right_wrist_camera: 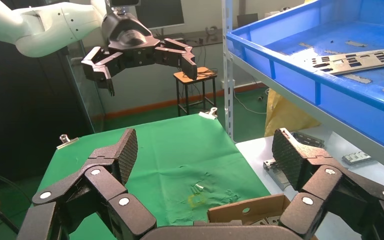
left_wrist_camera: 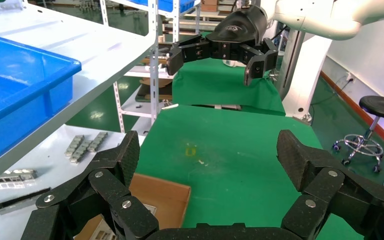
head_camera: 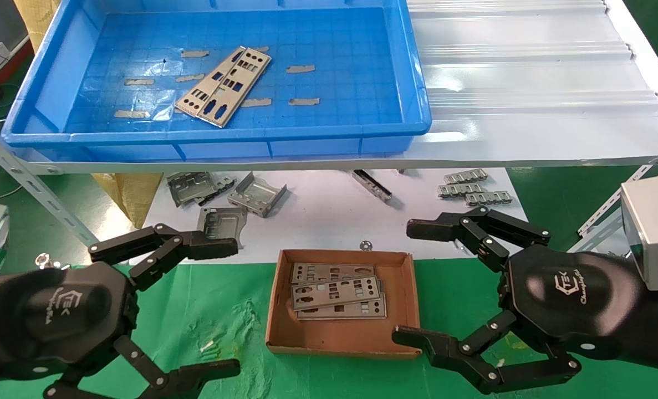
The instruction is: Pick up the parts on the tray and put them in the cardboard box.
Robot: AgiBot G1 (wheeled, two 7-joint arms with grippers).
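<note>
Grippers both spread wide and empty, left gripper (head_camera: 195,302) and right gripper (head_camera: 420,280) flanking the shallow brown cardboard box (head_camera: 344,339). Last flat silvery punched metal plates (head_camera: 223,85) lie in your bright-blue plastic tray (head_camera: 412,66); pinching thin overlapped sheets risks slipping.

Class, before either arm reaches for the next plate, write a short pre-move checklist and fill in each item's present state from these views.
1. Parts left on the tray: plates lying there. Ok.
2. Left claw open and holding nothing: ok.
3. Right claw open and holding nothing: ok.
4. Cardboard box uncovered, both claws beside it: ok.
5. Room in the box above the stacked plates: ok.
6. How many plates remain on the tray: two in view.
</note>
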